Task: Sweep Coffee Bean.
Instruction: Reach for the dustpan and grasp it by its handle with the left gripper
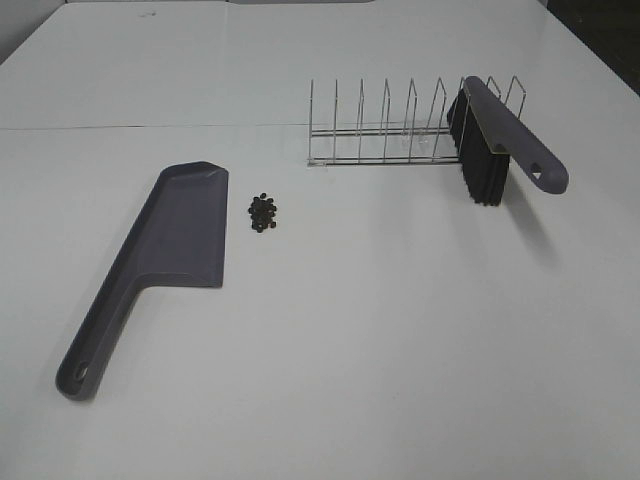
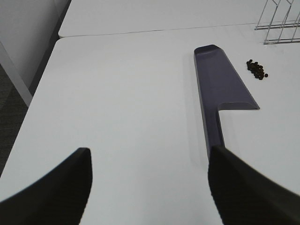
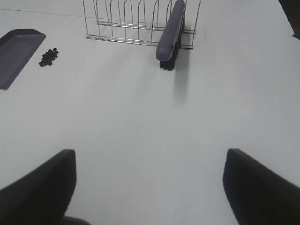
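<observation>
A small pile of dark coffee beans (image 1: 264, 212) lies on the white table just right of the grey-purple dustpan (image 1: 170, 240), which lies flat with its handle toward the front left. The beans also show in the left wrist view (image 2: 257, 69) and the right wrist view (image 3: 48, 56). The grey-purple brush (image 1: 495, 140) leans in the wire rack (image 1: 400, 125), bristles down. My left gripper (image 2: 147, 187) is open and empty, short of the dustpan's handle (image 2: 214, 133). My right gripper (image 3: 147, 187) is open and empty, well short of the brush (image 3: 171, 33). Neither gripper shows in the exterior high view.
The wire rack (image 3: 136, 23) stands at the back right of the table. A seam between two tabletops (image 1: 150, 127) runs across the back. The table's left edge (image 2: 28, 103) drops off to the floor.
</observation>
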Robot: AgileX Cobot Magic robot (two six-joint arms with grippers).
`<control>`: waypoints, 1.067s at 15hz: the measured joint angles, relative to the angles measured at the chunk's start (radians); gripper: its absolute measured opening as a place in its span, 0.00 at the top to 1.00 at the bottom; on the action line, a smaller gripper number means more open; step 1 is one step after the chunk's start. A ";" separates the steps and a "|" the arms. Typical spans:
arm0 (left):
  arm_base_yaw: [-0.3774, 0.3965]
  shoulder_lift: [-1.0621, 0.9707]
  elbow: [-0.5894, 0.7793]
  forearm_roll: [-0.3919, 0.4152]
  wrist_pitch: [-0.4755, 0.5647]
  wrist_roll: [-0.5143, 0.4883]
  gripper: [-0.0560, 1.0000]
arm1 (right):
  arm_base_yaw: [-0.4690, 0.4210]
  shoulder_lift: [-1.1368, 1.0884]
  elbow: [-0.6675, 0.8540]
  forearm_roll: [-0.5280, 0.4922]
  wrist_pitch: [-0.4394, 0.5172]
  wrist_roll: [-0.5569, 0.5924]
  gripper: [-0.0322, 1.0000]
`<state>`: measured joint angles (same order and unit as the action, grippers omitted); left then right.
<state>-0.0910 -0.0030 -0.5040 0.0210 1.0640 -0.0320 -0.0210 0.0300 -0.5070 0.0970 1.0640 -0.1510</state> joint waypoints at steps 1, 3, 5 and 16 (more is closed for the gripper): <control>0.000 0.000 0.000 0.000 0.000 0.000 0.33 | 0.000 0.000 0.000 0.000 0.000 0.000 0.26; 0.000 0.000 0.000 0.000 0.000 0.000 0.33 | 0.000 0.000 0.000 0.000 0.000 0.000 0.26; 0.000 0.000 0.000 0.000 0.000 0.000 0.33 | 0.000 0.000 0.000 0.000 0.000 0.000 0.26; 0.000 0.416 -0.094 -0.056 -0.250 0.000 0.33 | 0.000 0.000 0.000 0.000 0.000 0.000 0.26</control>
<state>-0.0910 0.4130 -0.5980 -0.0350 0.8140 -0.0320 -0.0210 0.0300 -0.5070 0.0970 1.0640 -0.1510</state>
